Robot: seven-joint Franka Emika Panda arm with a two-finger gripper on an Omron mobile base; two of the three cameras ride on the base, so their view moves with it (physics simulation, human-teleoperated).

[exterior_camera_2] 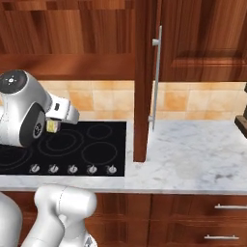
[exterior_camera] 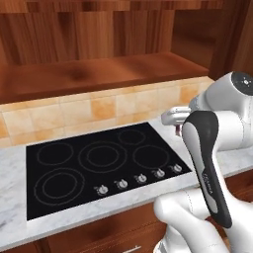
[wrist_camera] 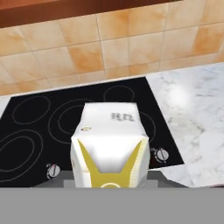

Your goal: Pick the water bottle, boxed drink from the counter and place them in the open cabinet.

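Above the black cooktop (exterior_camera: pixel 104 165), you have the gripper (exterior_camera_2: pixel 57 124) clenched on the boxed drink (wrist_camera: pixel 110 146), carrying it clear of the glass. In the left base view, starting from the left, you see the marble top (exterior_camera: pixel 12 195) around the cooktop, then the burner rings and the row of small knobs (exterior_camera: pixel 141 178) along the front edge, then the white arm rising at the right with the hand reaching in over the far right corner of the cooktop. Behind it runs the tan tile backsplash (exterior_camera: pixel 104 108), and over that the wide wooden shelf of the open cabinet (exterior_camera: pixel 99 74) with its wood-grain back panel. In the right base view, the arm's big joint sits at the left, and just to its right you can make out a pale yellow corner of the carton under the hand, over the rear burners. Further right hangs the open cabinet door (exterior_camera_2: pixel 142 82), edge-on, with its long metal handle (exterior_camera_2: pixel 157 77), and beyond it a stretch of marble over wooden drawers (exterior_camera_2: pixel 212 222). In the hand view the carton stands between the fingertips, cream with yellow markings, the cooktop and tiles behind it.
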